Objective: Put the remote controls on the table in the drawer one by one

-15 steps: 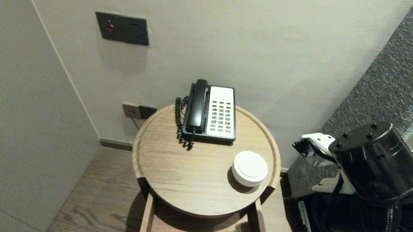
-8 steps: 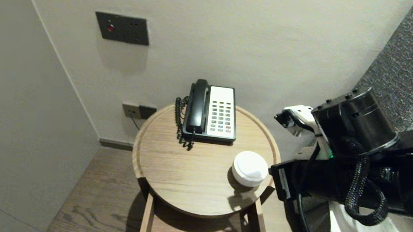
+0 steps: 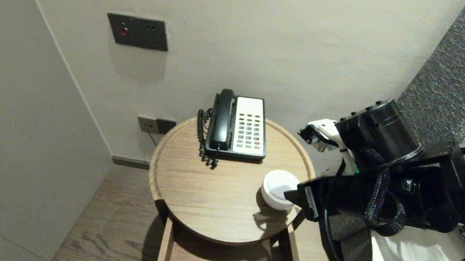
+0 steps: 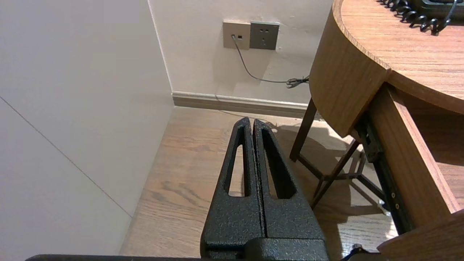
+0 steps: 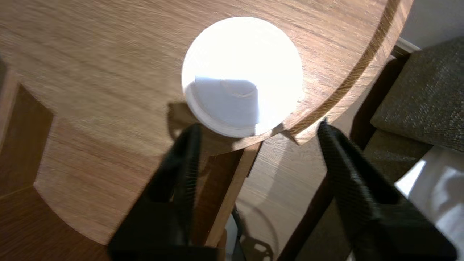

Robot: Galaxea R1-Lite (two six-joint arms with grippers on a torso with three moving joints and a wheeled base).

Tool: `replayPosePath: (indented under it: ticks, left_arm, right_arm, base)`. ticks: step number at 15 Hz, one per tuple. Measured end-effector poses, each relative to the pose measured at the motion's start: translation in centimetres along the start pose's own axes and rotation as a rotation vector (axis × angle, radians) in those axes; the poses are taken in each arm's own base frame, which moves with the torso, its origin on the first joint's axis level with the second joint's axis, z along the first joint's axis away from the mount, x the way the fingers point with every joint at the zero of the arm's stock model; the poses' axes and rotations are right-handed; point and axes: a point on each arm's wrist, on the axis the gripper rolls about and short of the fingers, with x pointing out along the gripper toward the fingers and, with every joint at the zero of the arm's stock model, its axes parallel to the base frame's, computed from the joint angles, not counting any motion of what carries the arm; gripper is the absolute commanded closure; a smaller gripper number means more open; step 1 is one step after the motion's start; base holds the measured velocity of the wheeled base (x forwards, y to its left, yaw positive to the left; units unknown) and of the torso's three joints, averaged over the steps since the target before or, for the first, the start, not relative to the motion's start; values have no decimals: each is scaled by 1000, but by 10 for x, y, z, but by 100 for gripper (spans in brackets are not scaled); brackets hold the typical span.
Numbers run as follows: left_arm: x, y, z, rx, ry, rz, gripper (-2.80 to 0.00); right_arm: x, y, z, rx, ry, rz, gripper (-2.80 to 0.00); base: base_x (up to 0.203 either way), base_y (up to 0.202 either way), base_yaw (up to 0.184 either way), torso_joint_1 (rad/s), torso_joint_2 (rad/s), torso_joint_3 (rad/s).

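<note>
The right gripper (image 5: 259, 126), fingers apart, is pointing straight at the white cup (image 5: 242, 72) just beside it; the left gripper (image 4: 252, 123), fingers together, is hanging well apart.

Right pincer (image 5: 259, 126) stands wide open, its two black fingers (image 5: 181, 174) well apart and pointing forward and down. Behind it the right arm (image 3: 381, 179) stretches out, wrist bent. Left pincer (image 4: 252, 121) hangs low, fingers pressed together, its arm parked.

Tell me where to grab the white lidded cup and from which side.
Probably its round side wall below the lid, from the right edge of the table: the white lidded cup stands upright there, facing the open right gripper.
</note>
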Motion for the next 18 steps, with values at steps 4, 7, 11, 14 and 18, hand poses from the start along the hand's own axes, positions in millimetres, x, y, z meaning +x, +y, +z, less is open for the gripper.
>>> replayPosePath:
  ticks: [4,7,11,14,18]
  left_arm:
    - [0,0,0,0,0,-1,0]
    - [0,0,0,0,0,1,0]
    - [0,0,0,0,0,-1,0]
    - [0,0,0,0,0,0,0]
    - [0,0,0,0,0,-1,0]
  right_arm:
    - [13,-4,1,-17,12,-22,-280]
    - [21,-3,3,-10,-6,-21,-280]
    - [23,-2,4,-10,-5,-18,-280]
    - [27,-1,3,-3,4,-16,-280]
    - [33,1,5,4,-13,-11,-280]
  base:
    - [0,0,0,0,0,0]
    - [0,0,0,0,0,0]
    - [0,0,0,0,0,0]
    - [0,0,0,0,0,0]
    - [0,0,0,0,0,0]
